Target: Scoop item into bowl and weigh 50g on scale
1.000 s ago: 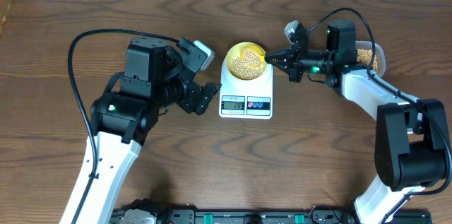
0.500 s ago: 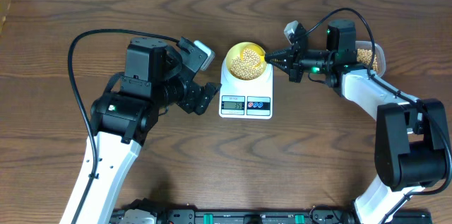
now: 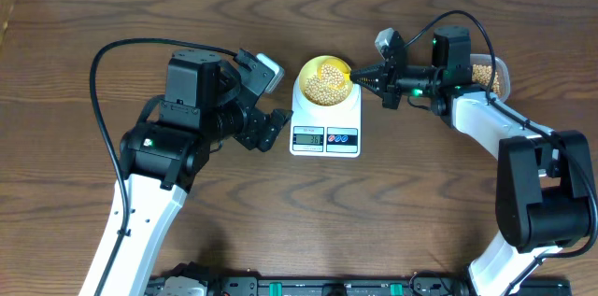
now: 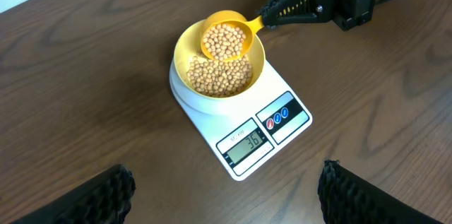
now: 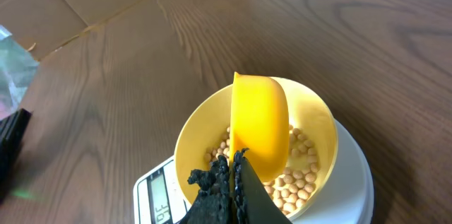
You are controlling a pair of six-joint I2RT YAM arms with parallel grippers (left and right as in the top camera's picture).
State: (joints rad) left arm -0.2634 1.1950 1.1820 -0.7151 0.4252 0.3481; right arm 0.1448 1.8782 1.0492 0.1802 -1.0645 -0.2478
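Currently tan beans (image 4: 219, 79) half-fill the bowl (image 4: 179, 58) on the scale (image 4: 296, 121). Right gripper (image 5: 231, 164) pinches the full scoop (image 5: 261, 121); left gripper (image 3: 273, 128) gapes empty.

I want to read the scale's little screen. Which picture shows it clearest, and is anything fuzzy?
Left wrist view: the scale screen is sharp, but the left gripper's fingers at the bottom are dark and blurry. Overhead view: the screen is too small to read. Right wrist view: the screen is slanted at the edge, and the scoop fills the middle.

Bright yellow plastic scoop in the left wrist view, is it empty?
No, the scoop carries a heap of small round tan beans above the small pale yellow bowl.
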